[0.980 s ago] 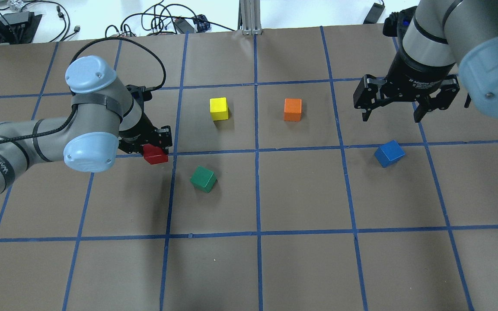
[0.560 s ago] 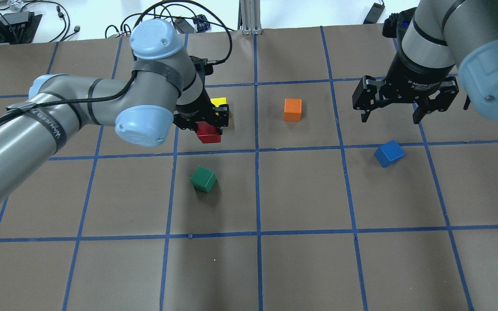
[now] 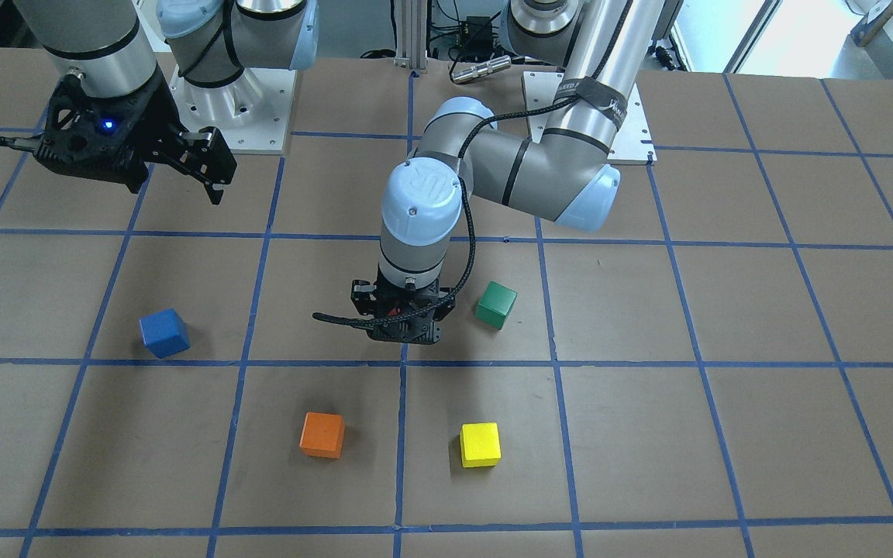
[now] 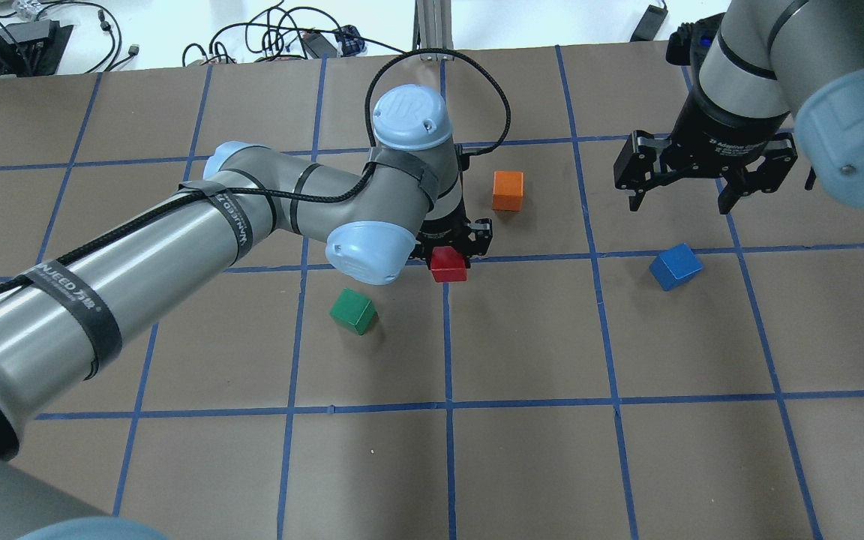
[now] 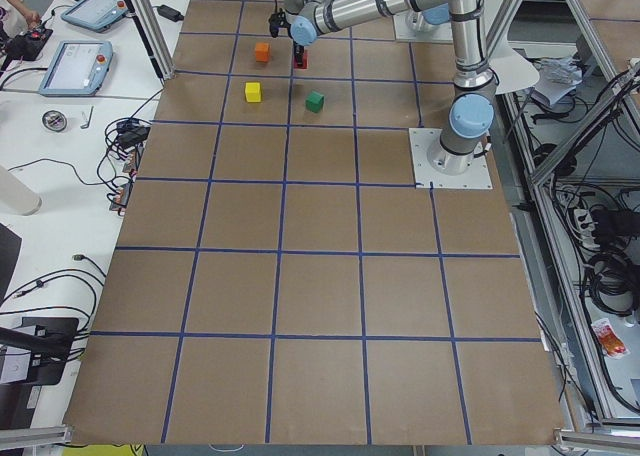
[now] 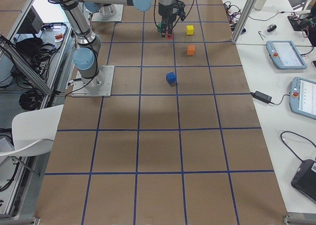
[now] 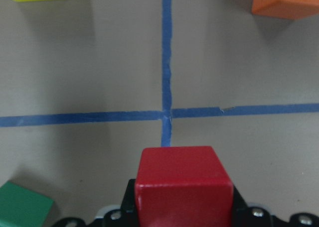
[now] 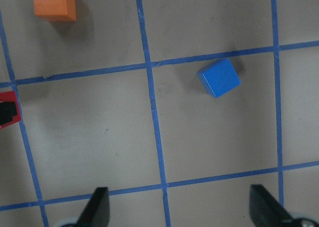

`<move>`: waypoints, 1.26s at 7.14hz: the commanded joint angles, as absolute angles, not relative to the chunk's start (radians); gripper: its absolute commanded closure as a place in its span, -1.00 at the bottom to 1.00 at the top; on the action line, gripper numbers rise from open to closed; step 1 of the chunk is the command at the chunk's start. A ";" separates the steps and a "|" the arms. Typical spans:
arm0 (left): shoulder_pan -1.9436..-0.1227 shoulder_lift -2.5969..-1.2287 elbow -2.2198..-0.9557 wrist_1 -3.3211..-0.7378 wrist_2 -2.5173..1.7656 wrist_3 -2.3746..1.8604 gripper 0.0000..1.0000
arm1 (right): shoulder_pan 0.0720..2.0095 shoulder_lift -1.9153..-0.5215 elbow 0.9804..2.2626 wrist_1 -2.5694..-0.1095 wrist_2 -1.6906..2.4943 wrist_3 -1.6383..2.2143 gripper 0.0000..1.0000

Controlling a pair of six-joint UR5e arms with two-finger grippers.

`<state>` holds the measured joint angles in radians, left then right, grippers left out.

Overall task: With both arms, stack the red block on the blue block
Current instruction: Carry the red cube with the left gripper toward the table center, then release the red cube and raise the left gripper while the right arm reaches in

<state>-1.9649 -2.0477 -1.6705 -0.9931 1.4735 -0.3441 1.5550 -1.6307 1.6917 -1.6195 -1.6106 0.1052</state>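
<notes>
My left gripper [image 4: 453, 259] is shut on the red block [image 4: 448, 265] and holds it above the table's middle, over a tape crossing; the block fills the bottom of the left wrist view [image 7: 183, 184]. The blue block [image 4: 676, 266] lies on the table to the right, on the left in the front view [image 3: 163, 332] and on the right in the right wrist view [image 8: 219, 77]. My right gripper [image 4: 678, 201] hangs open and empty high above and behind the blue block.
An orange cube [image 4: 508, 190] sits just behind the left gripper. A green cube [image 4: 354, 311] lies to its front left. A yellow cube [image 3: 480, 445] is hidden by the left arm in the overhead view. Blue tape lines grid the brown table [image 4: 522, 450].
My left arm has carried the red block to the right, from the left side past the yellow cube to the table's middle. The right arm and blue block have not moved.
</notes>
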 commanded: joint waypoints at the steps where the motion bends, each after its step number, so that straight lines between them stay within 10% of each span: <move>1: -1.971 -2.101 -1.675 -0.953 1.503 -0.273 0.40 | 1.552 -1.631 1.692 -1.621 -1.612 0.106 -1.00; 3: -1.974 -2.094 -1.672 -0.950 1.520 -0.290 -0.85 | 1.554 -1.631 1.695 -1.626 -1.611 0.104 -1.00; 9: -1.713 -1.799 -1.531 -1.344 1.502 0.005 -1.00 | 1.568 -1.564 1.721 -1.754 -1.573 0.109 -1.00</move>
<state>-1.7859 -1.8869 -1.5462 -1.2174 1.4915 -0.0993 1.5597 -1.6066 1.7238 -1.6975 -1.5987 0.1083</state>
